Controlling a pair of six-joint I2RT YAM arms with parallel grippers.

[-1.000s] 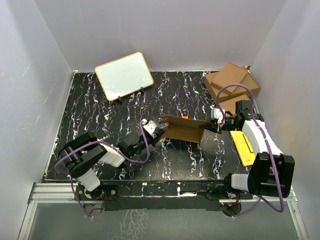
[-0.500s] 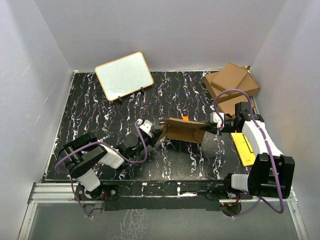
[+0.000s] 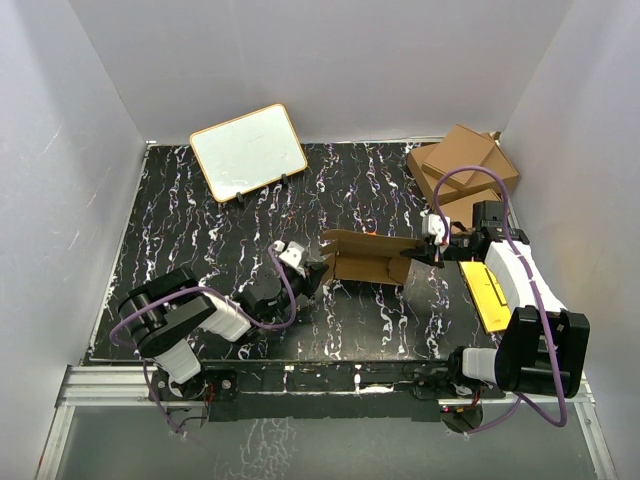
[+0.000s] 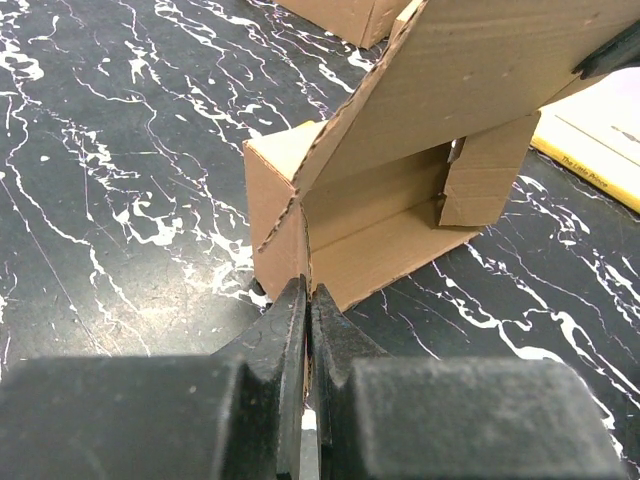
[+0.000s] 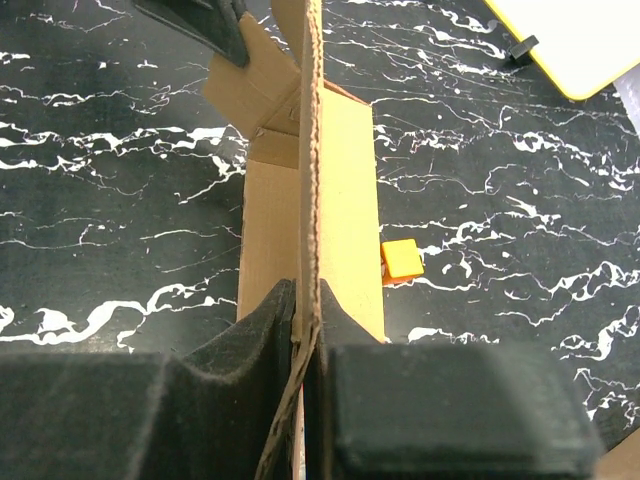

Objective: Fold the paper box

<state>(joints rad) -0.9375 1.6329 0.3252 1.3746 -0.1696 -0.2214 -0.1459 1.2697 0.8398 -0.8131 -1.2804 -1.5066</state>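
top external: the paper box [image 3: 365, 262] stands half-formed near the middle of the black marbled table [image 3: 200, 220], between the two arms. the left gripper [image 3: 316, 274] meets its left end and the right gripper [image 3: 424, 252] its right flap. left wrist: fingers pressed together, pinching the box's near corner wall. right wrist: fingers pinch the raised flap edge-on; an orange block [image 5: 402, 260] lies just beside the box.

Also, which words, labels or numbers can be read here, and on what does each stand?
On the yellow sheet: one line of small dark print, too blurred to read.
On the paper box: no print.
On the whiteboard: nothing written.
On the larger cartons: no print visible.
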